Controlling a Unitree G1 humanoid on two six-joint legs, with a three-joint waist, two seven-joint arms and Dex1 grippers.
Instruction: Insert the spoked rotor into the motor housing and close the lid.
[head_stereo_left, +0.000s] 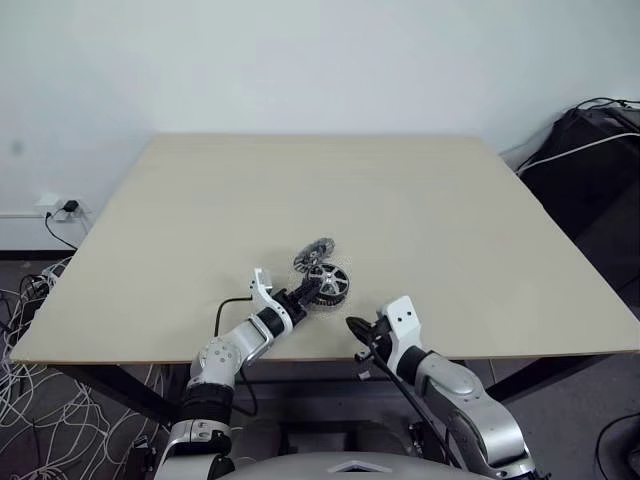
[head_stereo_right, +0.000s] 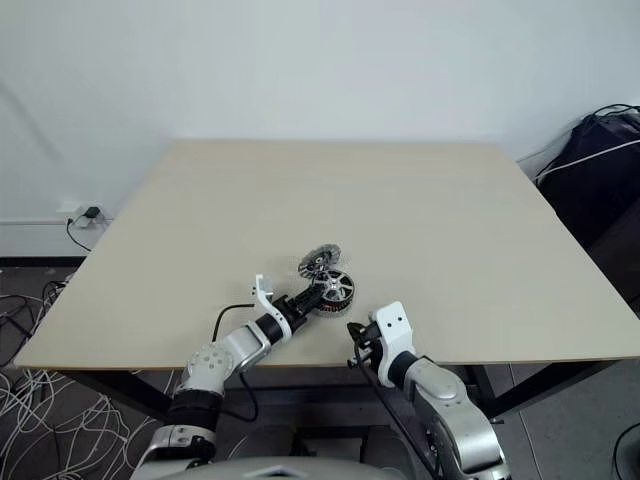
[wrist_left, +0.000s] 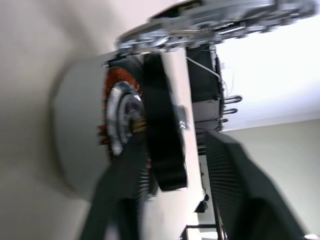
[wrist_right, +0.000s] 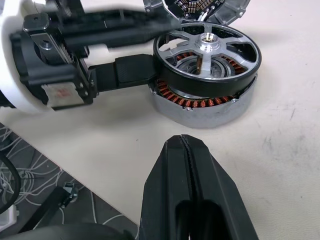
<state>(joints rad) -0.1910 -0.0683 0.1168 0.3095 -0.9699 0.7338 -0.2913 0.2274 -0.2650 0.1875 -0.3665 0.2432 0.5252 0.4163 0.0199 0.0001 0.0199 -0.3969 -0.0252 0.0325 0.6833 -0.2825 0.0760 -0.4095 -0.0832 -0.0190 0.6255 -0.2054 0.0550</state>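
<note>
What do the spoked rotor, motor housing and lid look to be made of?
Spoked rotor: likely metal, bright machined silver spokes, dark matte rim.
Motor housing: dull grey metal wall, with orange windings that look like copper.
Lid: apparently grey metal, ribbed.

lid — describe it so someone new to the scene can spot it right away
On the beige table, near the front edge, a cluster of metal parts sits at the left gripper. The lid is the piece just behind the spoked rotor, leaning against it. It is dull grey and ribbed, where the rotor has a dark rim and shiny spokes.
</note>
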